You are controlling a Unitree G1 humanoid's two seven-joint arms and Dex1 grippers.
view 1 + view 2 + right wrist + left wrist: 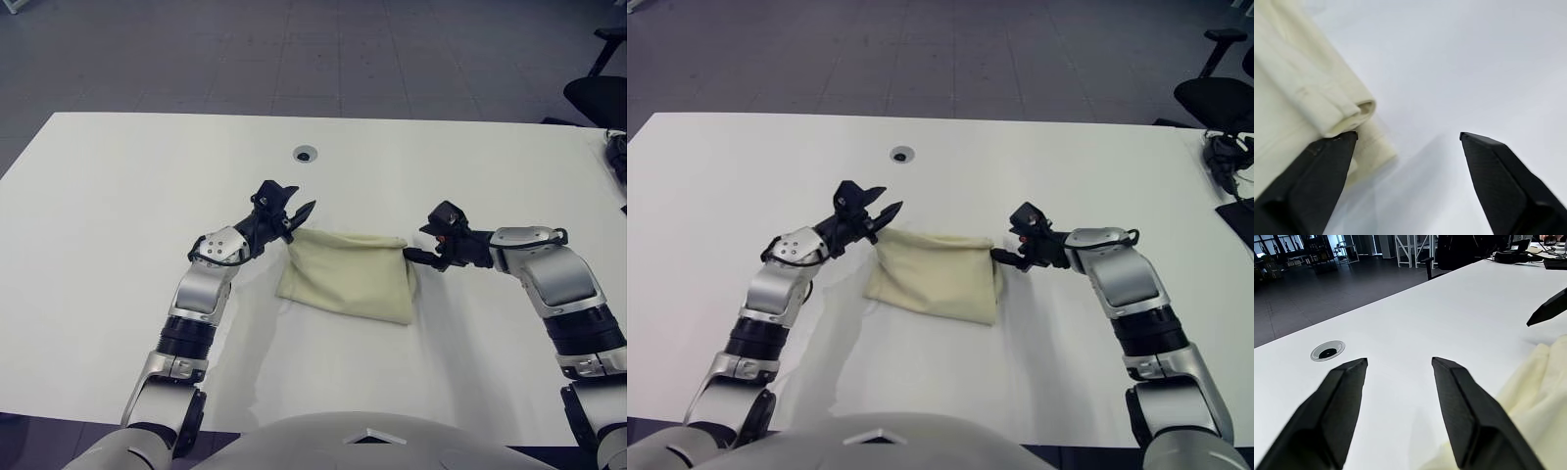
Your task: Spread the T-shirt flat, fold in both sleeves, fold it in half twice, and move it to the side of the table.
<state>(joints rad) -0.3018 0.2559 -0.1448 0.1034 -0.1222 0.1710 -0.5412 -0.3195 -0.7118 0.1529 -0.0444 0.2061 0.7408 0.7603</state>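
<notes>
The folded T-shirt (348, 279) lies in the middle of the desk (118, 196), its long side running left to right, with the left gripper (299, 204) and the right gripper (415, 245) both wide open at its two far corners, about equally near.

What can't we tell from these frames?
Pale yellow folded cloth T-shirt: sleeves and layer count hidden under its top layer, eye views.
Right wrist view: right gripper open; its finger covers the shirt's corner, so contact is unclear.
Left wrist view: left gripper's finger and the picture edge cut off the shirt.
Dark items at the white table's right edge: cropped by the frame.
</notes>
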